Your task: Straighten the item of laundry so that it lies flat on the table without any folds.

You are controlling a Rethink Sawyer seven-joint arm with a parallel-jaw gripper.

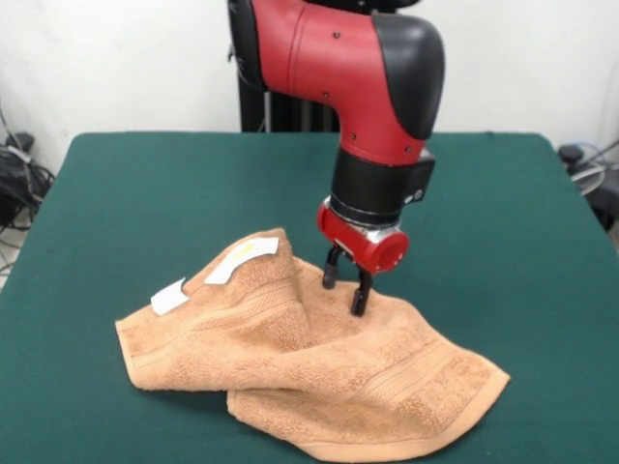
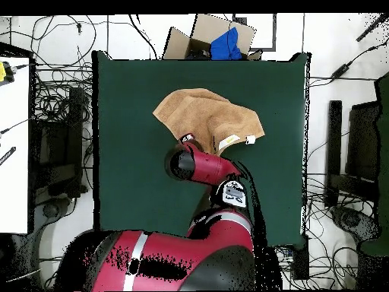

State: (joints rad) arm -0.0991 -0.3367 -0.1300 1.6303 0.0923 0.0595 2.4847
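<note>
The towel [image 1: 319, 372] is not flat yet. It lies on the green table [image 1: 145, 193], right under the jaws [image 1: 346, 287], still bunched up with one side folded over. The jaws are a little apart, tips on the cloth, holding nothing I can see. Most smoothing is left.

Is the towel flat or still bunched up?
Bunched up. The towel has a raised ridge and a folded-over flap beside the tool.

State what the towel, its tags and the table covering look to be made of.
Towel: looks like terry cotton, with a matte fuzzy pile, flatter woven bands and soft folds.
Tags: thin white fabric or paper, smooth; can't tell which.
Table covering: seemingly plain dark green cloth, matte, without gloss.
</note>
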